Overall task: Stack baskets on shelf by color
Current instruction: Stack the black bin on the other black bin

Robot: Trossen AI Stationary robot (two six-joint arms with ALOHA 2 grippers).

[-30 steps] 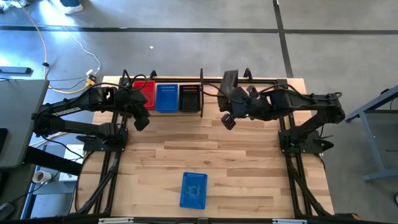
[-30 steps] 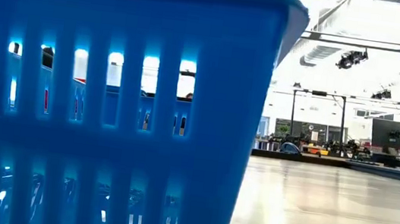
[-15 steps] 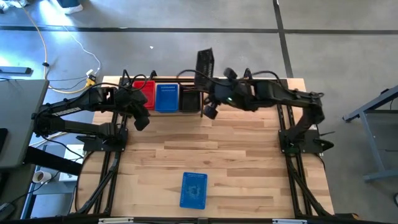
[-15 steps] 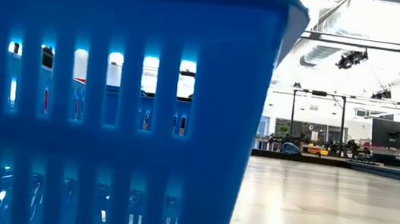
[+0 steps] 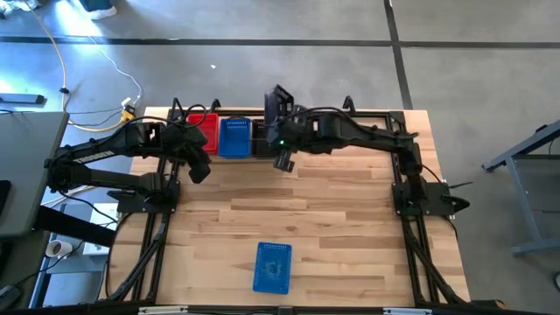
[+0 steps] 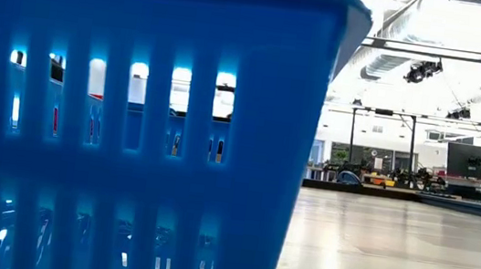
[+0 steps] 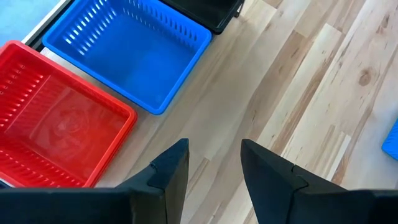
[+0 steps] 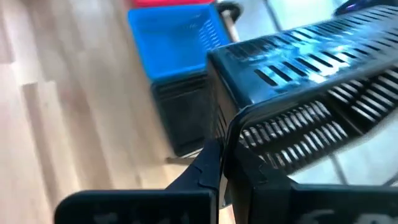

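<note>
On the shelf [image 5: 367,121] at the table's far edge, a red basket [image 5: 206,131], a blue basket [image 5: 234,137] and a black basket [image 5: 262,143] stand side by side. My right gripper [image 5: 282,131] is shut on another black basket [image 5: 278,103], held above the shelf's black one [image 8: 186,121]. A lone blue basket [image 5: 272,267] rests on its base near the table's near edge and fills the low view [image 6: 131,130]. My left gripper [image 7: 214,165] is open, hovering over bare wood just in front of the red basket [image 7: 56,124] and the blue one [image 7: 130,56]. My right gripper pinches the black basket by one perforated wall near a corner [image 8: 233,134], between its two fingers [image 8: 208,168]. The basket is lifted clear and tipped on edge, standing up from the fingers above the shelf.
The shelf's black tubing and its upright divider [image 5: 283,131] stand right beside the held basket. The shelf section right of the divider and the wide middle of the tabletop [image 5: 332,227] show bare wood. Arm bases stand at both table sides.
My right gripper has carried the black basket toward the table's left along the far edge, from the shelf's right section past the divider to above the shelved black basket. The basket has turned while held. The left arm has kept still.
</note>
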